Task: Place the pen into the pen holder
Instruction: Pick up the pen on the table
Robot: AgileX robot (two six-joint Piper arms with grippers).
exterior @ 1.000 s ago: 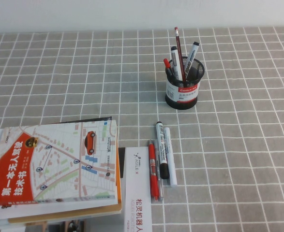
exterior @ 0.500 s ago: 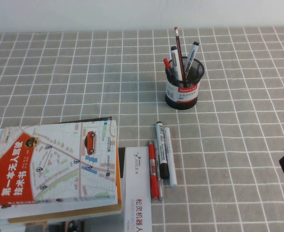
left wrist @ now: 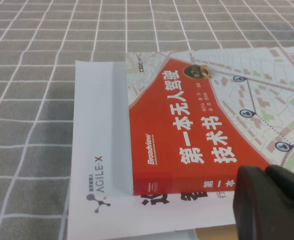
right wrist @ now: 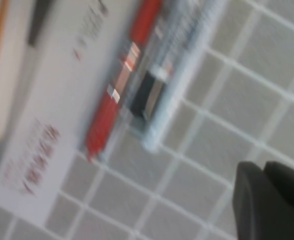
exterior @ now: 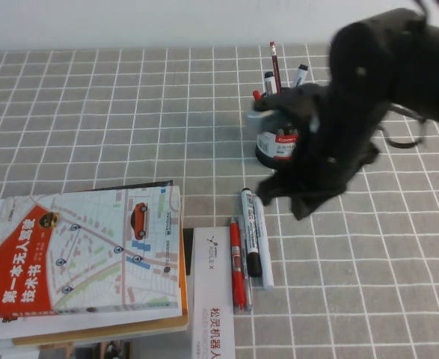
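**Right fingers closed and empty above the pens**

The right gripper (exterior: 303,212) has its fingers (right wrist: 267,200) pressed together with nothing between them; it hangs over the table (exterior: 92,112) near the middle, just beside the row of pens toward the right edge. The left gripper (left wrist: 272,202) sits over the near left corner above the book, and its fingers are closed too, with nothing between them.

The table wears a grey cloth with a white grid. The right arm (exterior: 369,90) reaches in from the far right corner and covers part of the pen holder. A book (exterior: 84,254) with a map and a red panel on its cover lies at the near left corner, on top of a white sheet (left wrist: 99,150). A white booklet (exterior: 213,299) lies at the near edge, beside the book.

The pen holder (exterior: 279,146) stands right of the table's centre, toward the far edge, with several pens upright in it. Near of it four lie side by side, roughly parallel: the red pen (exterior: 236,262) resting on the booklet's edge, a thin grey pen, the black-capped marker (exterior: 250,233), and the pen (exterior: 262,243), pale and slim, outermost toward the right edge, touching the marker.
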